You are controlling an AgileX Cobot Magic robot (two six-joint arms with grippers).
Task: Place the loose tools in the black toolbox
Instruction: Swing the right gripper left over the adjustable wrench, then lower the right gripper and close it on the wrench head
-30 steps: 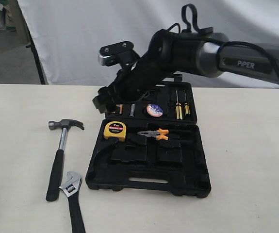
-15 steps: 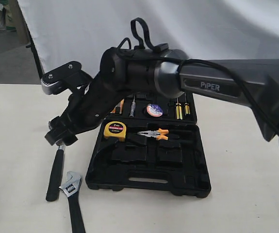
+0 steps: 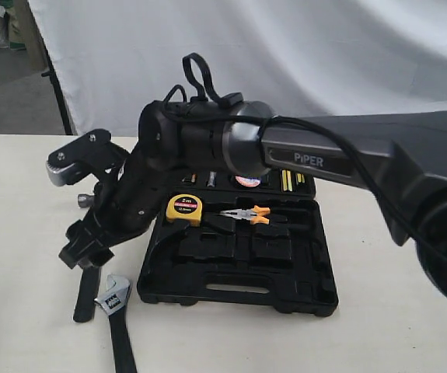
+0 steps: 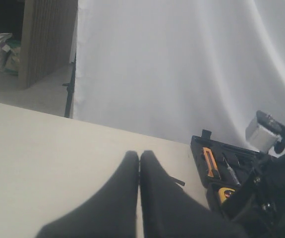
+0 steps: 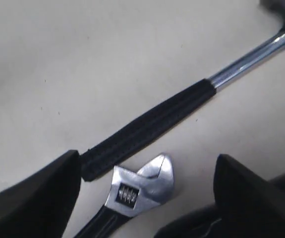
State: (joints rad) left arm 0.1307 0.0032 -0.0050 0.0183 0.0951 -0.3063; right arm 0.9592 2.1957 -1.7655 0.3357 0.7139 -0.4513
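The right pincer point(image 3: 85, 249) is wide open and holds nothing. Its 2 black fingers point(image 5: 38, 198) are still well above the black handle of the steel claw hammer point(image 5: 152, 128). They do not touch it. The silver adjustable wrench with a black handle point(image 5: 141, 186) lies just beside it. Both tools lie on the cream table point(image 3: 21, 233), at 8 o'clock from the big black plastic toolbox point(image 3: 239, 294), which lies open. At its 12 o'clock, the dark tape roll with a purple-white label point(image 3: 246, 183) peeks out. The left pincer point(image 4: 140, 157) is squeezed closed on nothing.
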